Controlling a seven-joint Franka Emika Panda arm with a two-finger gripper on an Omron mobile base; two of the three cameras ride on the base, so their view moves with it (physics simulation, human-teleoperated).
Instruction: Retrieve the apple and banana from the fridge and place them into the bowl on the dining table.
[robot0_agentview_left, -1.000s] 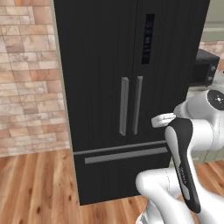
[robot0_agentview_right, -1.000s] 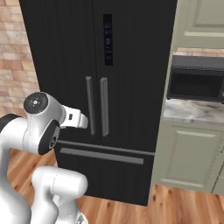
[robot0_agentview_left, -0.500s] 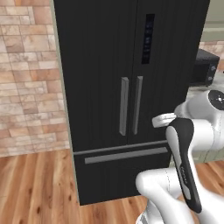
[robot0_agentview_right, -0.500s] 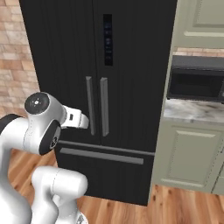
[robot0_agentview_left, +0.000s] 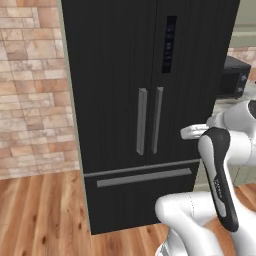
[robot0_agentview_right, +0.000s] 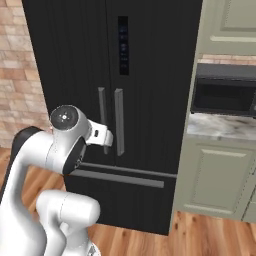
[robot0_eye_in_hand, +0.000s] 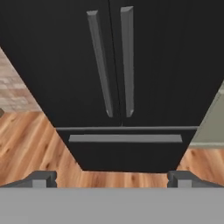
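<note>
- We judge the task to be at its very start: the fridge stands in front of us with both upper doors shut and the bottom drawer pushed in.
- The apple and banana are to come out of that fridge; with the doors closed we cannot tell where they lie.
- The two long grey handles run side by side down the middle of the fridge, just either side of the seam between the doors, and the drawer's horizontal bar sits just below them.
- Our tool has its fingertips spread as wide as they go, and nothing is between them. It is aimed at the lower part of the fridge front and is well apart from the handles, touching nothing.
- In the right base view, the arm's wrist reaches toward the fridge at about the height of the lower ends of the handles.
- To the right of the fridge a black microwave sits above a marbled tabletop with sage cabinets; to the left is a brick wall. Wooden floor runs up to the fridge's base.
- Everything is left to do: close in on a handle, pull a door open, find and take out each fruit, drive to the dining table, and drop both into the bowl.
</note>
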